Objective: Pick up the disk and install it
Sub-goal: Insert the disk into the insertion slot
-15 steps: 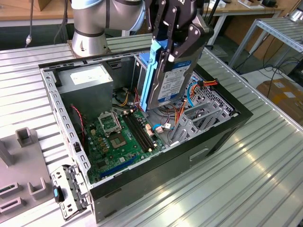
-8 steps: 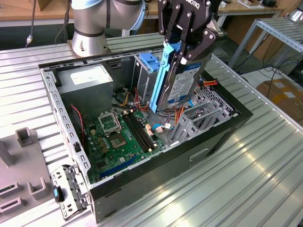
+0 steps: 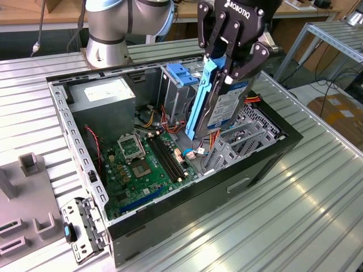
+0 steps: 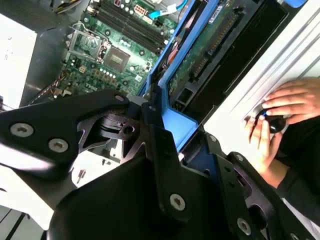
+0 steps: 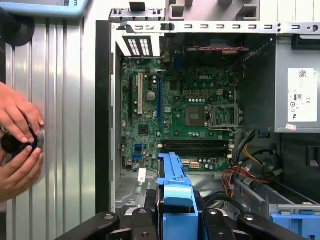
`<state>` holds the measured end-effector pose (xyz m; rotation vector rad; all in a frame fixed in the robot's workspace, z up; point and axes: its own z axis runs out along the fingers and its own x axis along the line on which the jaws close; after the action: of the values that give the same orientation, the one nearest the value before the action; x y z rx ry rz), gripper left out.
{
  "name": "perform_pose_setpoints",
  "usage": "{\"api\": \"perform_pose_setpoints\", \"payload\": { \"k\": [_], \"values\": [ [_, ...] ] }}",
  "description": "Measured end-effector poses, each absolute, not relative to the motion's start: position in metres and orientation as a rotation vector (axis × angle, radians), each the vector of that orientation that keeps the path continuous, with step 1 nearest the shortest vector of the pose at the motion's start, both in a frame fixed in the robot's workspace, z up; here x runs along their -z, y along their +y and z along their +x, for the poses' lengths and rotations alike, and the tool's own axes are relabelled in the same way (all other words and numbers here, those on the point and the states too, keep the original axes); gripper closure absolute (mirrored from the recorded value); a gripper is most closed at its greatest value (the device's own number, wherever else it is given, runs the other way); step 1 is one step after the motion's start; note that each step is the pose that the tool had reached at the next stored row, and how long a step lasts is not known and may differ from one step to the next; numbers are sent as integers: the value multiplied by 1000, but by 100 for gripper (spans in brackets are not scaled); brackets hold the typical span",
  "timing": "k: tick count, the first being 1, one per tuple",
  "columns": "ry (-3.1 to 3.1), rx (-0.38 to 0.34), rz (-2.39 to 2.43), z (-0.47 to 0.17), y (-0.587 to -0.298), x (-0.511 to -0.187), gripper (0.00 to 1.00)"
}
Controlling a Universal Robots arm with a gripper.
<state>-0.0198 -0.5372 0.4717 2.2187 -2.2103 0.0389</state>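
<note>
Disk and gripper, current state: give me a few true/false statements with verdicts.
1. The gripper is shut on the disk. True.
2. The disk lies flat on the table outside the case. False: in the exterior view it is held on edge above the open computer case.
3. The case has its side off, and the motherboard is exposed. True.
4. No person is near the work. False: in the first wrist view a person's hands are at the table beside the case, around a small dark object.
</note>
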Motion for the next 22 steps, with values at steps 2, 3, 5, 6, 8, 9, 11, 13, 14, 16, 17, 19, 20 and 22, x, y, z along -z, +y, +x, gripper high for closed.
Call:
{"api": "perform_pose_setpoints", "payload": {
  "k": [2,3,5,6,8,9,11,13,14,16,17,19,20,22],
  "values": [
    [-2211,-39,2218,-14,-537,-471,63],
    [-2212,-39,2218,-6,-537,-470,63],
    [-2212,-39,2217,1,-537,-470,63],
    [-2212,-39,2217,6,-537,-470,63],
    [-2212,-39,2217,18,-537,-469,63],
    [-2212,-39,2217,24,-537,-468,63],
    [-2212,-39,2217,33,-537,-468,63],
    [-2212,-39,2217,44,-538,-467,63],
    [-2212,-39,2217,46,-539,-467,63],
    [-2212,-39,2217,50,-543,-467,63],
    [-2212,-39,2217,51,-546,-466,63],
    [-2212,-39,2217,53,-552,-466,63],
    [-2212,-39,2217,54,-554,-466,63],
    [-2212,-39,2216,57,-554,-465,63]
  ]
}}
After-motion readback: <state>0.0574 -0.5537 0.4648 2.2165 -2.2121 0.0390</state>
